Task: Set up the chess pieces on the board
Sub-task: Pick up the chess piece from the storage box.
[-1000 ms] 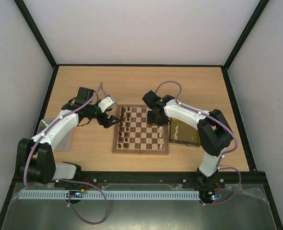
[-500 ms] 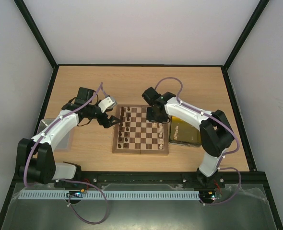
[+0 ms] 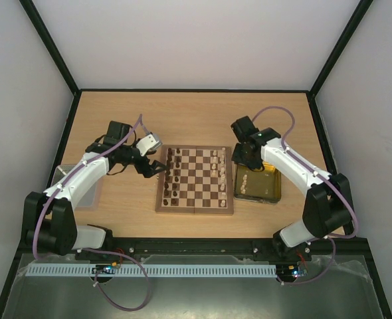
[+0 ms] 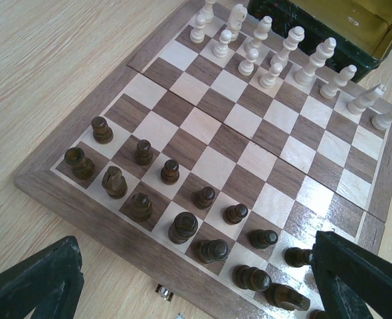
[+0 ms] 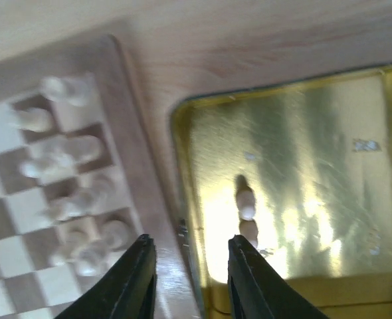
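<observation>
A square wooden chessboard [image 3: 196, 208] of dark and tan checks lies on the pale wooden tabletop [image 3: 196, 119] between the two arms. Small dark brown turned chess pieces [image 4: 183, 226] stand along its two files nearest the left arm, and pale cream chess pieces [image 4: 286, 56] stand along the opposite side. Just beside the board's right rim sits an opaque rectangular metal tin, gold inside and dark green outside, and in it lies a short row of cream pieces [image 5: 247, 211] near the side closest to the board; the blur does not let them be counted. The right gripper [image 5: 188, 272] hangs over the tin's edge next to the board, its claw partly spread and holding nothing. The left gripper [image 4: 195, 266] hovers at the board's left rim, its claw wide and empty. A clear plastic box [image 3: 66, 171] sits by the table's left edge, mostly hidden under the left arm, so its contents cannot be told.
</observation>
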Tool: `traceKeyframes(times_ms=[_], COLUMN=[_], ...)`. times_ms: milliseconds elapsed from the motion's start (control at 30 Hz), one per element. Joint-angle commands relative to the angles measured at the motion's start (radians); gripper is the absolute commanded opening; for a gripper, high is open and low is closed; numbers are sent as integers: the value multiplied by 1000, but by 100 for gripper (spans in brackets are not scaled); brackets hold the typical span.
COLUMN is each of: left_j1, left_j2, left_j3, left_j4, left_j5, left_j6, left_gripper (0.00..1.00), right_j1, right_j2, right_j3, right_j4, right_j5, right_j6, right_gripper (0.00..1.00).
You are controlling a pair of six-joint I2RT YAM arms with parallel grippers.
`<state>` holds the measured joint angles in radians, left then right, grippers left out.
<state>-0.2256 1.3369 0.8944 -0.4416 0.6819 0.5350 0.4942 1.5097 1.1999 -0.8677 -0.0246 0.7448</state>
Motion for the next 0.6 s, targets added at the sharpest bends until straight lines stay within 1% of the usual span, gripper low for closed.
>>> traceKeyframes(times_ms=[0,133,367,567], left_j1=[3,3,3,2], left_j2=[4,10,8,17], left_j3=[-3,3,7,11], left_j4=[-29,-34,-43,-42], left_j5=[34,36,33,34], left_j6=[14,14,13,11], left_gripper=[93,93,93,93], right_j1=[-31,-51,-70,-91], right_j2=[-33,-23,1,20], right_j3=[-93,-153,-216,-234], right_j4=[-17,29,93,119], right_j5=[3,-38,-53,-55], right_j6=[-12,-28,-45,-53], right_gripper=[31,35,36,35])
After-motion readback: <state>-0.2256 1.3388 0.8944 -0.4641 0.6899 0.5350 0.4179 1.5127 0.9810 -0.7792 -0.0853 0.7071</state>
